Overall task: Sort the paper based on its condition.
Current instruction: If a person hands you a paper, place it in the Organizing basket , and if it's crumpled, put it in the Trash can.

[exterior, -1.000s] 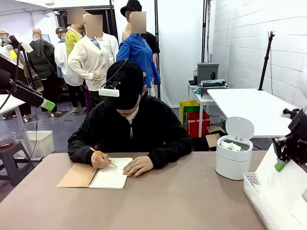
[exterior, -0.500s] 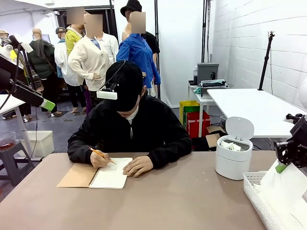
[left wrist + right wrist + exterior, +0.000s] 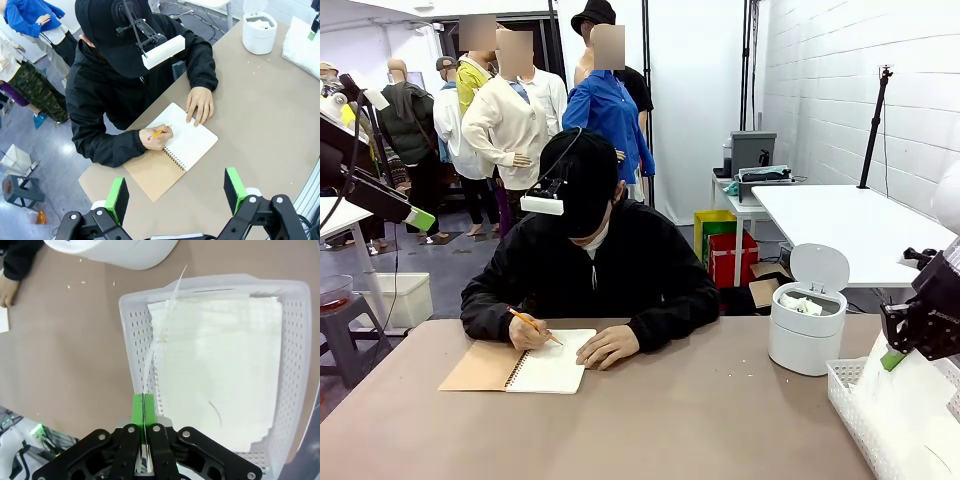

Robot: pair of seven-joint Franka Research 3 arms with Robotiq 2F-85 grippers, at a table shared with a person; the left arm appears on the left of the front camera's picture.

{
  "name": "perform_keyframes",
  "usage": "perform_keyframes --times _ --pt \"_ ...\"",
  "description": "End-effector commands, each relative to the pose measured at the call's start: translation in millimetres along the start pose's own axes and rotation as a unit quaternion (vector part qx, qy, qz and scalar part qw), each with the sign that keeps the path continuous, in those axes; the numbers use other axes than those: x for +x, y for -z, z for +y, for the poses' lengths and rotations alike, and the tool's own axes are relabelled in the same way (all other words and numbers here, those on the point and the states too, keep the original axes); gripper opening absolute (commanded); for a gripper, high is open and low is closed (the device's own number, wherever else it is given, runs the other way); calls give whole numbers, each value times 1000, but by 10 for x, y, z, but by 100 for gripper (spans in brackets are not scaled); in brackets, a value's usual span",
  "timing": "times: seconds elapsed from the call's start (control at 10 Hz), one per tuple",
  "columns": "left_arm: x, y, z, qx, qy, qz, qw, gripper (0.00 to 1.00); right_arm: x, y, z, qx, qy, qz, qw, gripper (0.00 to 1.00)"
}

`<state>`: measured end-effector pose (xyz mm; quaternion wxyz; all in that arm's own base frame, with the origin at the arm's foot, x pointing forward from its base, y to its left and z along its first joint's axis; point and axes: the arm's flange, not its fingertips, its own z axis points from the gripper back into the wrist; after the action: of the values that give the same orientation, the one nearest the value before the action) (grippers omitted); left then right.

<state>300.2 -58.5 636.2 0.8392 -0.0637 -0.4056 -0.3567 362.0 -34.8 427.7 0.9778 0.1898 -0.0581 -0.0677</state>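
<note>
I see my right claw (image 3: 143, 407) pinched flat on a smooth white lined paper sheet (image 3: 159, 335), held edge-on just above the white perforated plastic basket (image 3: 135, 360), where more flat sheets (image 3: 220, 370) lie. My left claw (image 3: 175, 192) hangs wide open and empty, well away from the basket. Beside the basket, the round white lidded bin (image 3: 807, 325) seems to hold crumpled white wads (image 3: 802, 303).

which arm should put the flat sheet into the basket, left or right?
Right. Its claw is already shut on the sheet, hanging just above the white basket holding other flat sheets. The left claw is open, above the table near the notebook, far from the basket.
</note>
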Motion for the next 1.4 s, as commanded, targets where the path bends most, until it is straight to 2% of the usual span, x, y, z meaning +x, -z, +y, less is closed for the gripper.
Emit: perform_keyframes --times 0.0,0.1,0.4,0.6,0.7,1.0,1.3 --pt "-3 1 1 3 -1 2 1000 100 -586 378 -93 4 -11 15 1000 0" --pt "-3 1 1 3 -1 2 1000 100 -627 383 -109 0 -10 23 1000 10" --pt "-3 1 1 3 -1 2 1000 100 -731 258 -144 -16 4 50 999 63" --pt "-3 1 1 3 -1 2 1000 100 -753 98 -186 -50 6 47 998 99" --pt "-3 1 1 3 -1 2 1000 100 -713 24 -204 -64 2 45 997 100" --pt "-3 1 1 3 -1 2 1000 100 -580 -323 -147 -79 -34 82 993 100" --pt "-3 1 1 3 -1 2 1000 100 -437 -595 -65 -61 -48 108 991 100"
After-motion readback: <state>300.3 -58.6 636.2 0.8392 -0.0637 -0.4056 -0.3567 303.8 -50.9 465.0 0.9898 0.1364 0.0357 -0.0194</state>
